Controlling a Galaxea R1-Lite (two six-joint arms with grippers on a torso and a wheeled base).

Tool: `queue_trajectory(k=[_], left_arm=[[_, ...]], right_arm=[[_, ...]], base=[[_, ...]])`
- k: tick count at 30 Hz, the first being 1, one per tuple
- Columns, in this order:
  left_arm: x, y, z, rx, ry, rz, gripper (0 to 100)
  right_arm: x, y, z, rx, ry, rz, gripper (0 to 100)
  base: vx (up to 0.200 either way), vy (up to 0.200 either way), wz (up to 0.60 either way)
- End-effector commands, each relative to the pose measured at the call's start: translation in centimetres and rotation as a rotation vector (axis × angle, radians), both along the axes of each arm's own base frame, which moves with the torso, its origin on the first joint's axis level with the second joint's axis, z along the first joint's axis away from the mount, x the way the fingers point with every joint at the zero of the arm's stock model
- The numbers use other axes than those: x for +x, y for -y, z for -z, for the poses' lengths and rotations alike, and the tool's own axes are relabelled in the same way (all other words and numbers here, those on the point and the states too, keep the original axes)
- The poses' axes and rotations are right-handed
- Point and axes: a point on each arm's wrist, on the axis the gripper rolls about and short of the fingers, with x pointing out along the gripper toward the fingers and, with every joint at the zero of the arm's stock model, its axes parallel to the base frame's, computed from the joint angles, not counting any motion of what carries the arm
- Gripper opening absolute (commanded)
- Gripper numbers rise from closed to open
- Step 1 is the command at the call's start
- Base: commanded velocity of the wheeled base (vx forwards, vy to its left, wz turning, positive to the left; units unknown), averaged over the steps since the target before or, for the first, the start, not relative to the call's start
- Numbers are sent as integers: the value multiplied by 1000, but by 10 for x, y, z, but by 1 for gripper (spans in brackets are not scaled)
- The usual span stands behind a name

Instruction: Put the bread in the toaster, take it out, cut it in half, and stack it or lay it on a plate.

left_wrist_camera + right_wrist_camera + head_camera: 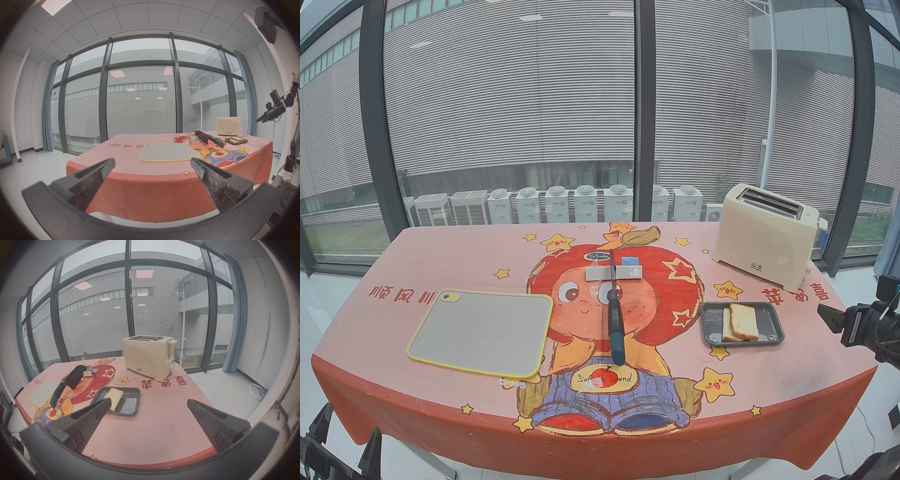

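Left pincer (152, 164) and right pincer (149, 402) both stand with fingers apart, holding nothing, clear of the tabletop (425, 262). Bread (740, 322) lies in a dark tray (773, 325) at right, just near of the toaster (765, 234). Knife (615, 319) lies centre, cutting board (481, 331) left.

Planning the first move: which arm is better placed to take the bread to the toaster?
Right, probably. The bread lies in the tray near the toaster on the robot's right, close to the open right gripper; the left gripper is off the opposite corner.
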Motion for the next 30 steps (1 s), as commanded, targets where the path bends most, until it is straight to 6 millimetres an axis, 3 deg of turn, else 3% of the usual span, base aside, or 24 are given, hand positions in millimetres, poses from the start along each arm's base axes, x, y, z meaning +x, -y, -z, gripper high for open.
queue_trajectory(k=[1,30], left_arm=[[1,0,5,0,-19,0,100],[1,0,5,0,-19,0,100]], right_arm=[[-3,1,0,3,7,6,100],[-31,15,-2,57,73,-5,100]], base=[[0,0,0],[0,0,0]])
